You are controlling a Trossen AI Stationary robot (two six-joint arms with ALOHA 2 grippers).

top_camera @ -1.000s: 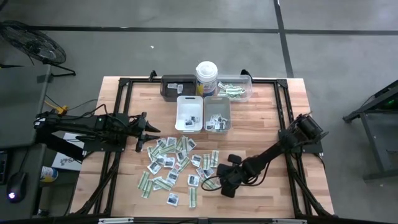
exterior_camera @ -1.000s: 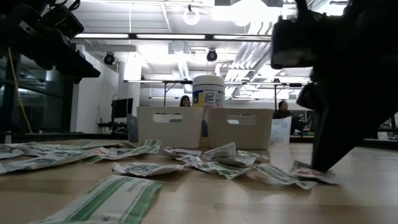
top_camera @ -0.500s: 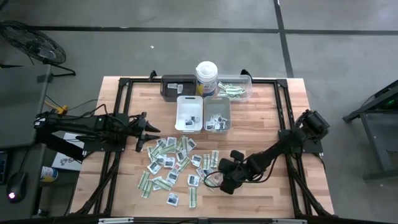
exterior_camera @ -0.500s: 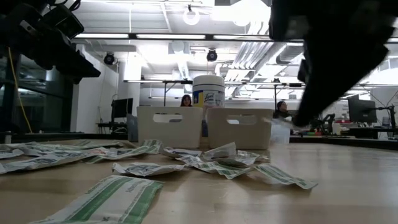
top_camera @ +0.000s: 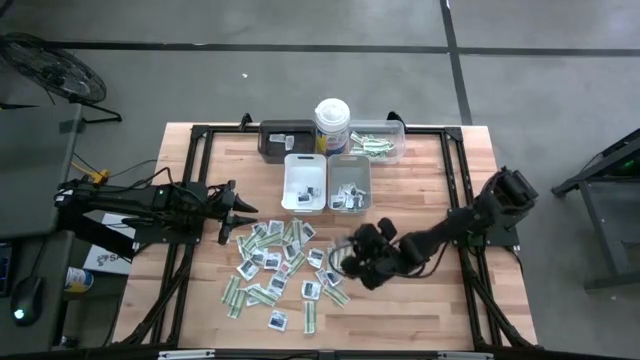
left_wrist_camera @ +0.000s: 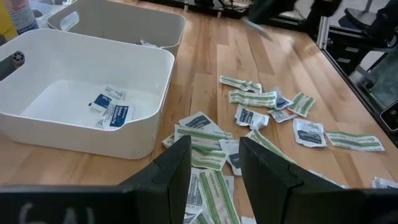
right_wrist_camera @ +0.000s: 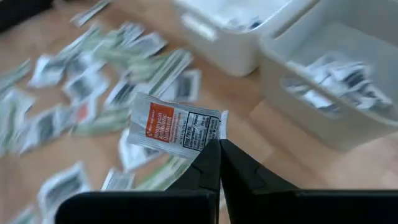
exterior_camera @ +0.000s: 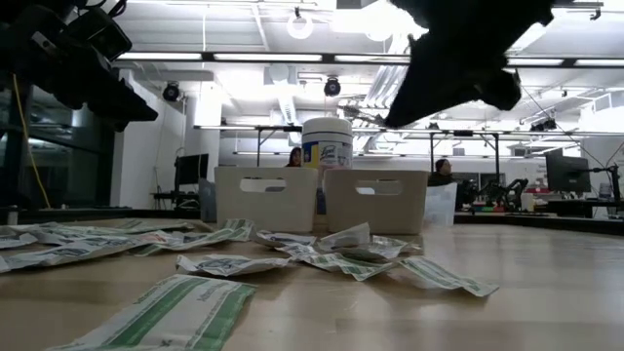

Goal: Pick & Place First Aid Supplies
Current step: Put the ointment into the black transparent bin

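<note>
Your right gripper (right_wrist_camera: pixel 214 149), clamped on a white sachet (right_wrist_camera: pixel 175 130), is now lifting clear of the pile at centre frame toward the grey tray (top_camera: pixel 349 184); your left gripper (top_camera: pixel 240 215) is waiting at left, jaws apart.

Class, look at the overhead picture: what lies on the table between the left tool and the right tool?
In the high view, the scattered first aid packets lie between the left tool and the right tool, which pinches one sachet.
</note>
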